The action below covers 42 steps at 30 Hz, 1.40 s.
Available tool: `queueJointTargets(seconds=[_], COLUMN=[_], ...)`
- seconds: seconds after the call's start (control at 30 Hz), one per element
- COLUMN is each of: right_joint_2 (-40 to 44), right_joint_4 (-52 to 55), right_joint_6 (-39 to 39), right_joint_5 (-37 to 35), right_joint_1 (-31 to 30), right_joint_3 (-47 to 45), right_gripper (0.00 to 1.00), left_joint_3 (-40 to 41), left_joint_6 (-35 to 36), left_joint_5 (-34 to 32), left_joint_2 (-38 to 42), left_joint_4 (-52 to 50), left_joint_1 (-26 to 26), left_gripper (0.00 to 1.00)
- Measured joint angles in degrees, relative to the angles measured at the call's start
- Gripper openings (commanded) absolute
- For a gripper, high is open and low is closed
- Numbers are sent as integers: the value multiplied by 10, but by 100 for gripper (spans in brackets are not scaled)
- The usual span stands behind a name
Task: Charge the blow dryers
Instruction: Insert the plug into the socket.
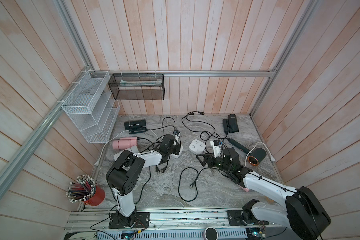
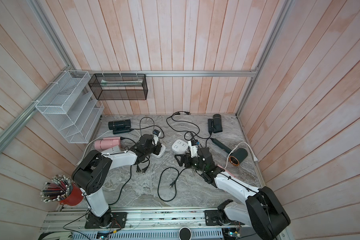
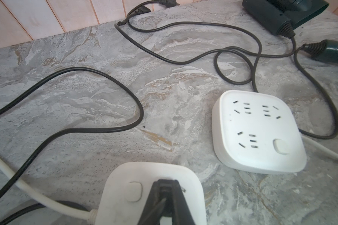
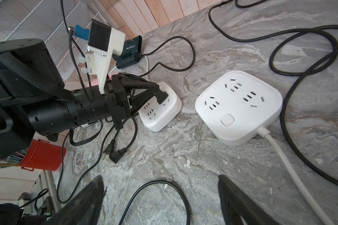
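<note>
Several blow dryers lie around the marble table: a black one [image 1: 135, 125] at the back left, a pink one [image 1: 124, 143] beside it, a black one [image 1: 231, 123] at the back right and a dark one with a copper ring [image 1: 256, 156] at the right. My left gripper [image 3: 166, 188] is shut on a black plug [image 4: 161, 97] and holds it on the left white power strip [image 4: 160, 115]. My right gripper [image 4: 160, 180] stands open well above the table, over a loop of black cord [image 4: 164, 184], in front of the middle power strip [image 1: 197, 146].
Two loose plugs [image 1: 160, 169] lie under the left arm, and another plug [image 1: 192, 185] lies at mid table. Black cords cross the back of the table. A red cup of pencils [image 1: 94, 196] stands at the front left. A white wire rack [image 1: 87, 108] and a black mesh basket [image 1: 136, 89] hang on the walls.
</note>
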<state>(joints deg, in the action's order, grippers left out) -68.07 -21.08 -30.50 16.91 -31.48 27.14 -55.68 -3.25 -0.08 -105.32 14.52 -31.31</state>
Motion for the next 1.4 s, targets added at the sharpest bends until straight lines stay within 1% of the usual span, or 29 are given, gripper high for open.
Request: queueJointTargets(seconds=[0.47, 0.67, 0.97, 1.27, 1.4], right_joint_2=[1, 2, 9, 13, 14], right_joint_4=[1, 0, 1, 1, 2], right_joint_6=[0, 0, -2, -2, -2], right_joint_5=[-4, -5, -17, -25, -25], right_joint_1=[0, 0, 0, 0, 0], right_joint_3=[-10, -10, -10, -14, -18], right_gripper=[91, 91, 91, 91, 91], left_joint_3=[-13, -13, -60, -92, -94], left_joint_6=[0, -15, -39, -34, -33], left_joint_5=[-12, -14, -32, -38, -38], left_joint_2=[-15, -16, -42, -58, -58], left_joint_4=[2, 4, -26, -49, -52], left_joint_1=[-12, -12, -11, -10, -10], left_gripper=[6, 6, 6, 6, 6])
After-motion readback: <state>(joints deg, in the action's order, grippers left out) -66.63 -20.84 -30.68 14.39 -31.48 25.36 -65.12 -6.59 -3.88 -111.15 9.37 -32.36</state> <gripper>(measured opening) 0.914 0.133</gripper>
